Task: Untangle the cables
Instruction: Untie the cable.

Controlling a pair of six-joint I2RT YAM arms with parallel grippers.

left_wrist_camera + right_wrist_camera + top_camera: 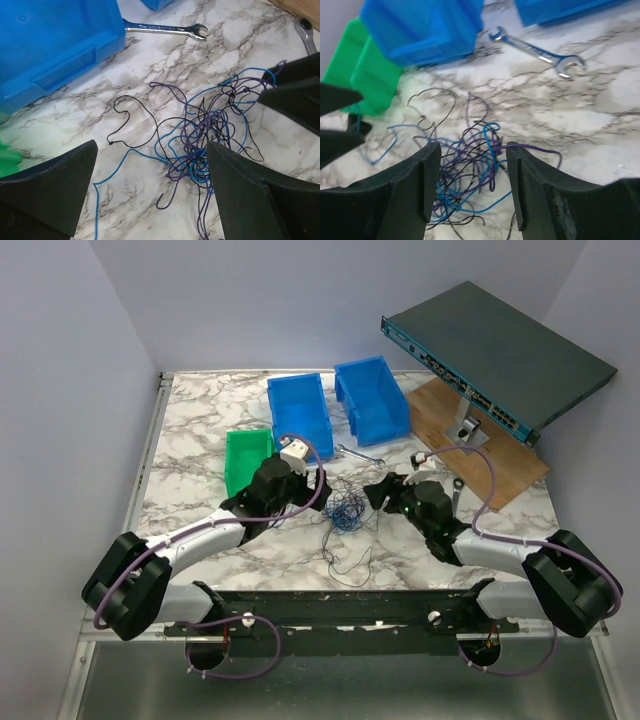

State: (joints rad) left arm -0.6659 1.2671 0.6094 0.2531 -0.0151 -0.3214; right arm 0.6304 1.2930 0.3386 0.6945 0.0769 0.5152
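Status: left fingers spread wide, holding nothing. The gap between them shows only marble and loose strands lying flat. The right fingers are parted less wide and sit to the right of the thick of the cables. There is daylight between the fingers, so no pinch. One purple strand runs right up against the right-hand finger, and I can't tell if it's snagged there. The two sets of fingers face each other low over the surface, with the bundle between them.

The cables sit mid-surface, just near of the silver wrench and the blue bins, with the green bin off to the left. Blue, purple and black strands all cross in one dense knot. A black strand loops out to the left with a free end showing. A blue one trails out left and near, and a dark tail runs toward the near edge.

Progress, my read: early. A few ends stick out of the clump, but no strand lies apart from the rest – the core is unresolved. What's left: pick one free end, pull it clear while the other side pins the knot, and repeat per strand. The black one on the left looks like the easiest start.

Far right, a network switch leans over a wooden board – well apart from the work.
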